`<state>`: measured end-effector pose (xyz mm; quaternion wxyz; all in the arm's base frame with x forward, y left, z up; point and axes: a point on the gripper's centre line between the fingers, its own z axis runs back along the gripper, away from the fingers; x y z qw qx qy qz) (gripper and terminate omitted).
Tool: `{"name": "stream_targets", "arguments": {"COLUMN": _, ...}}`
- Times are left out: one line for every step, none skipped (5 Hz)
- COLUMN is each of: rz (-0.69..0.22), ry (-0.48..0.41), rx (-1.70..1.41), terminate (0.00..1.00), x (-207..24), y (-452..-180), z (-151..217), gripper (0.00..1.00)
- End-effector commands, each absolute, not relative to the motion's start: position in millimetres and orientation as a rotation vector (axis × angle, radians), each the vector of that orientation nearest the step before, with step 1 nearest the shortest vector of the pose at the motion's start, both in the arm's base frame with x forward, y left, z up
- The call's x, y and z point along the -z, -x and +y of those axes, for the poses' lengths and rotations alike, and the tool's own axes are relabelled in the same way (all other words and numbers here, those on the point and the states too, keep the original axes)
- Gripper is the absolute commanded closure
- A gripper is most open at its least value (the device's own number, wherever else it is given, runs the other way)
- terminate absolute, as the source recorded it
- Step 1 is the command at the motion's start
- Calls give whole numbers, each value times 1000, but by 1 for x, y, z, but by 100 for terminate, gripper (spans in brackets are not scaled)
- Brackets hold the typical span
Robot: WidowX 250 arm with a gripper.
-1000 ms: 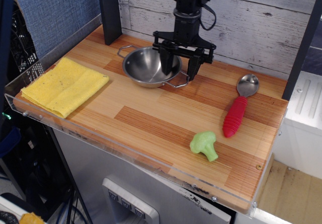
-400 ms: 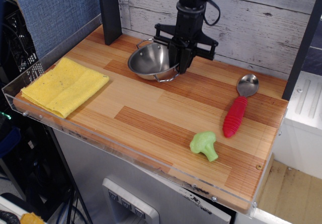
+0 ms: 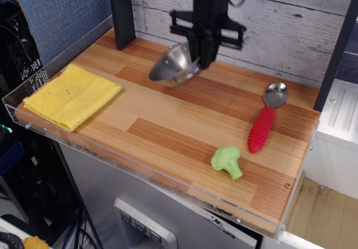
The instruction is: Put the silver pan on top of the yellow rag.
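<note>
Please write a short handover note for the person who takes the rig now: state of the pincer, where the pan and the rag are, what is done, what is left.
Pincer: shut on the rim of the silver pan, which hangs tilted above the table near the back wall.
Yellow rag: flat at the left end of the table, nothing on it.
Also on the table: red-handled spoon at right, broccoli near the front edge; neither lies between pan and rag.
Done: pan gripped and off the table.
Left: carry it left and forward over the rag, level it, set it down, open the pincer.
</note>
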<state>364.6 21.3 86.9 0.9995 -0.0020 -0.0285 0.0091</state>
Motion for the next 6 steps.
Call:
{"name": "stream_targets", "arguments": {"rz": -149, "ry": 37, "rx": -57, "terminate": 0, "x": -129, "y": -328, "z": 78, "gripper": 100}}
{"name": "stream_targets", "arguments": {"rz": -140, "ry": 25, "rx": -91, "terminate": 0, "x": -127, "y": -304, "z": 111, "gripper": 100}}
{"name": "stream_targets", "arguments": {"rz": -132, "ry": 4, "rx": -118, "terminate": 0, "x": -120, "y": -284, "z": 131, "gripper": 100}}
{"name": "stream_targets", "arguments": {"rz": -116, "ry": -35, "rx": -133, "terminate": 0, "x": -109, "y": -272, "z": 143, "gripper": 100}}
{"name": "stream_targets", "arguments": {"rz": -95, "ry": -59, "rx": -150, "terminate": 0, "x": -96, "y": -272, "z": 152, "gripper": 100}}
{"name": "stream_targets", "arguments": {"rz": -69, "ry": -101, "rx": -154, "terminate": 0, "x": -84, "y": -277, "z": 162, "gripper": 100}}
